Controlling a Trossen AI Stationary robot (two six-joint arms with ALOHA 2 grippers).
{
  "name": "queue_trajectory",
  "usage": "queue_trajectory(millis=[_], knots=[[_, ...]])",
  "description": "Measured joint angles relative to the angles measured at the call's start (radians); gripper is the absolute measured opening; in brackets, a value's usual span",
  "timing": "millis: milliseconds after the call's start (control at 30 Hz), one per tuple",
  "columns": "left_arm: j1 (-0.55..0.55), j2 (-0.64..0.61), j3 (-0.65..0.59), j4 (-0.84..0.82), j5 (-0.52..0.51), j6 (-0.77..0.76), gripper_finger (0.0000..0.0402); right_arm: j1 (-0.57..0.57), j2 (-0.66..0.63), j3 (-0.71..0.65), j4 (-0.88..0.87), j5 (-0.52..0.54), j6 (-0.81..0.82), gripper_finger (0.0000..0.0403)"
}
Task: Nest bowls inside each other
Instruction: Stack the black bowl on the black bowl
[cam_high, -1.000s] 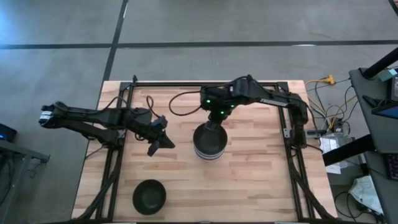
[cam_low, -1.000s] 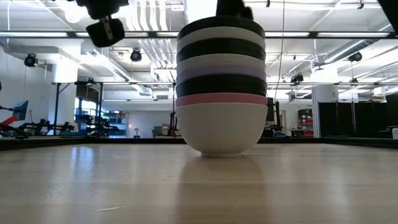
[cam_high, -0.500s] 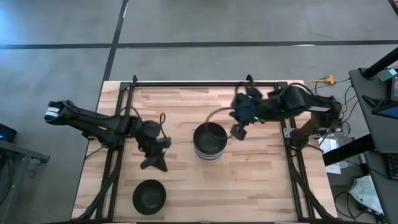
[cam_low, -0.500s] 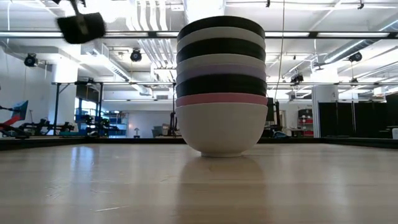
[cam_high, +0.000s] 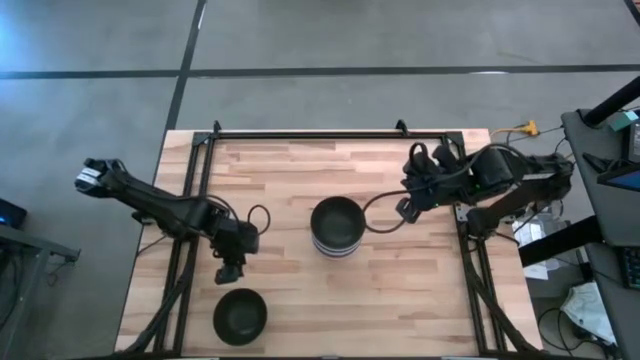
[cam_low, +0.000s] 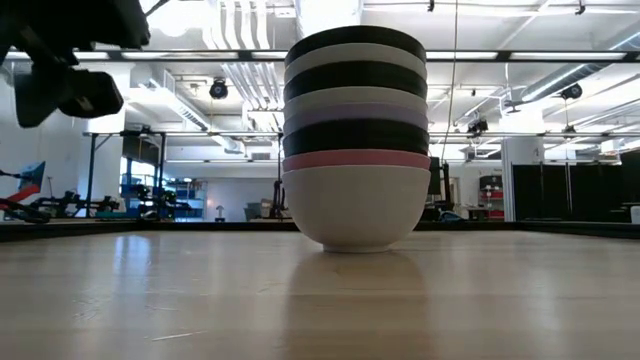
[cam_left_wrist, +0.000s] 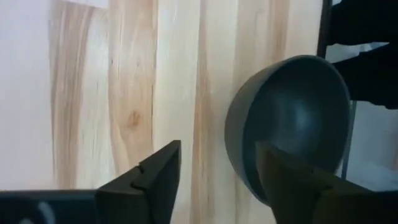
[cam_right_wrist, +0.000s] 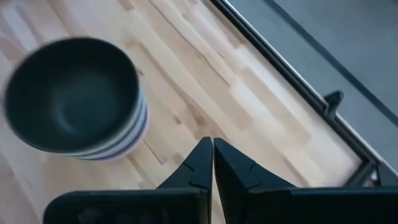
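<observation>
A stack of several nested bowls (cam_high: 337, 227) stands mid-table, a black one on top and a white one at the bottom resting on the wood; it also shows in the low view (cam_low: 355, 140) and the right wrist view (cam_right_wrist: 74, 99). One loose black bowl (cam_high: 240, 315) sits upright near the table's near left corner and shows in the left wrist view (cam_left_wrist: 292, 118). My left gripper (cam_high: 228, 272) is open just on the far side of this bowl, above it, touching nothing; its fingers show apart in its wrist view (cam_left_wrist: 217, 180). My right gripper (cam_high: 405, 207) is shut and empty, to the right of the stack (cam_right_wrist: 211, 152).
Black frame rails run along the table's left (cam_high: 185, 250), far (cam_high: 330, 133) and right (cam_high: 470, 260) sides. Cables lie off the right edge (cam_high: 520, 135). Bare wood lies between the stack and the near edge (cam_high: 380, 310).
My right gripper has drawn away from above the stack toward the table's right edge. My left gripper has gone toward the near edge, opening as it nears the loose black bowl. The stack and the loose bowl have stayed put.
</observation>
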Motion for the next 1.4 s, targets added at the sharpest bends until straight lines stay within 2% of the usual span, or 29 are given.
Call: queue_trajectory(millis=[200,333,467,633,733,900,933,1200,1400], knots=[[-0.007,0.078,-0.008,0.004,0.029,-0.074,0.0202,0.0,-0.065,-0.108,0.008,0.0,0.064,0.0009],[-0.027,0.149,-0.014,0.054,0.11,-0.089,0.0202,0.0,-0.102,-0.152,0.022,-0.001,0.074,0.0009],[-0.049,0.218,-0.023,0.176,0.187,-0.129,0.0202,0.0,-0.131,-0.167,0.029,-0.002,0.074,0.0009],[-0.074,0.316,-0.029,0.204,0.169,-0.155,0.0197,0.001,-0.161,-0.168,0.029,-0.008,0.071,0.0009],[-0.086,0.365,-0.028,0.205,0.172,-0.155,0.016,0.012,-0.18,-0.168,0.024,-0.008,0.057,0.0009],[-0.087,0.405,-0.021,0.251,0.201,-0.157,0.0032,0.041,-0.213,-0.168,0.02,-0.009,0.03,0.0009],[-0.087,0.406,-0.019,0.258,0.201,-0.163,0.0017,0.047,-0.219,-0.168,0.016,-0.009,0.022,0.0009],[-0.088,0.355,0.038,0.256,0.184,-0.184,0.0001,0.058,-0.271,-0.208,-0.009,0.001,0.029,0.0009],[-0.083,0.273,0.145,0.243,0.035,-0.181,0.0001,0.066,-0.289,-0.258,0.001,-0.002,0.06,0.0009]])
